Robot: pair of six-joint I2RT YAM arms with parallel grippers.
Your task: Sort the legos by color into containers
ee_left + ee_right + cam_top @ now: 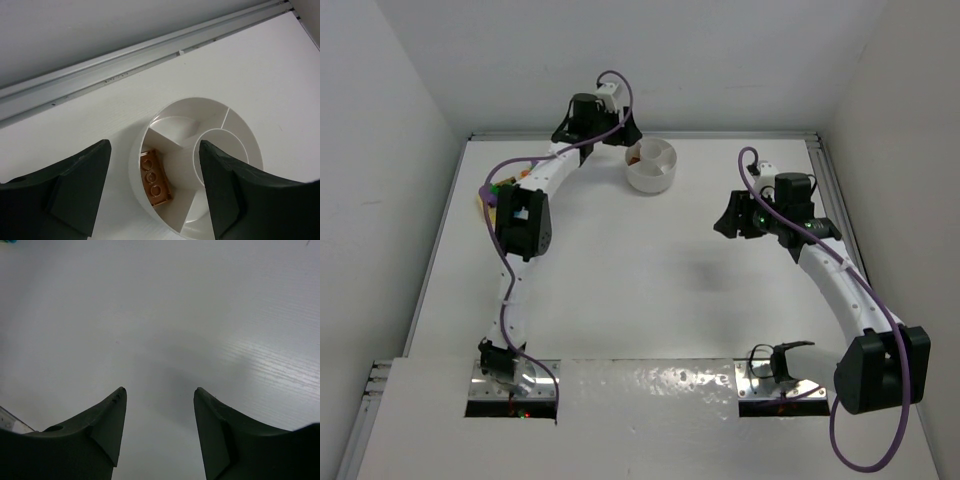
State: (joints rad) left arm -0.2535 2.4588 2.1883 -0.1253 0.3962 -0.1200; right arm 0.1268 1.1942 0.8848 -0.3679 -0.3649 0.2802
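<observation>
Left end effector (153,148) stood spread above round white divided dish (650,181); orange plastic brick (156,177) lay in one wedge. Right end effector (159,392) stood spread, empty, over white desk (225,315).

Orange lego (156,177) in dish (240,120)
Lego lay flat, studs up, against the outer wall of one wedge; dish was round, white, low-walled.

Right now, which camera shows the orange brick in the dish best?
The left wrist view: the orange brick lies close up, studs showing, in one wedge of the dish. The top external view shows it only as a small orange speck at the dish's left side; the right wrist view shows only table, no brick.
</observation>
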